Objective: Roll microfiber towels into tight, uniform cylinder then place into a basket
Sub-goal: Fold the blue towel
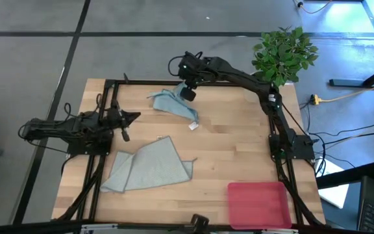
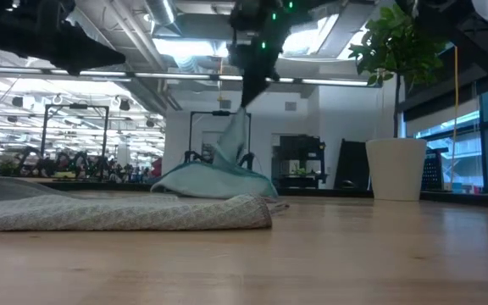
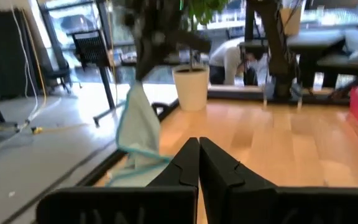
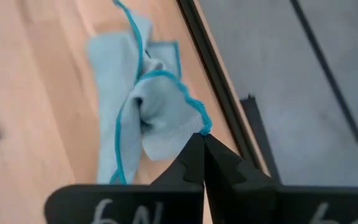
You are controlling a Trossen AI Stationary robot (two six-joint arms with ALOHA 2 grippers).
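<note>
The right jaws (image 4: 202,142) pinched the teal towel's (image 1: 176,104) corner, lifting it behind the grey towel (image 1: 149,166), while the left jaws (image 3: 199,163) hung shut, empty, beside it, basket (image 1: 260,204) partly cropped.

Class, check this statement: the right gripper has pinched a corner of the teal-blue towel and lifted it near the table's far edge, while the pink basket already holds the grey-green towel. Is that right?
Not quite. The basket holds nothing; the high view shows the grey-green towel lying flat on the table beside it. The rest stands: the right gripper is shut on a corner of the teal-blue towel, lifted near the far edge.
</note>
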